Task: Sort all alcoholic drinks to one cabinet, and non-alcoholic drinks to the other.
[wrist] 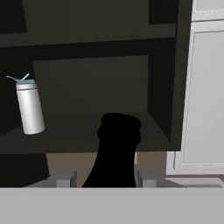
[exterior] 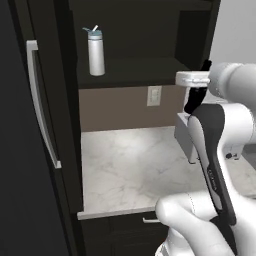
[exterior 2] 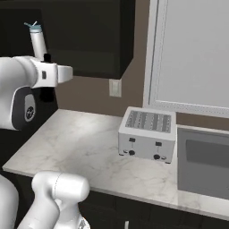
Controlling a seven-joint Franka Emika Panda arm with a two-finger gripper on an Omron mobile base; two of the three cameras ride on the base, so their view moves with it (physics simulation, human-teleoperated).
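While a small black bottle (wrist: 116,151) rides between the fingers of the gripper (wrist: 105,178), jaws closed on its body and its neck and cap rising dark in the hand view, the robot's white arm (exterior: 220,145) lifts it toward the open cabinet (exterior: 130,75) above the marble counter (exterior: 135,165). From the base cameras the bottle shows as a dark shape at the hand, level with the cabinet's lower shelf and just to its right — not yet inside. Its label cannot be made out from these angles; the slender dark form suggests the cola-style bottle, though that is a judgement. Already standing on that shelf, well to the left, is the white flask (exterior: 96,52) with its light-blue spout lid, upright and apart from the gripper. If the held bottle is indeed the cola, it belongs beside the flask, and setting it down would likely complete the non-alcoholic half of the sort. What remains, by this reading, is the placement itself and then the two alcoholic drinks for the second cabinet — how far that half has got cannot be told. The tall door (exterior: 30,125) with its long silver handle (exterior: 41,105) stands shut at left; a toaster (exterior 2: 146,134) sits farther along the counter.
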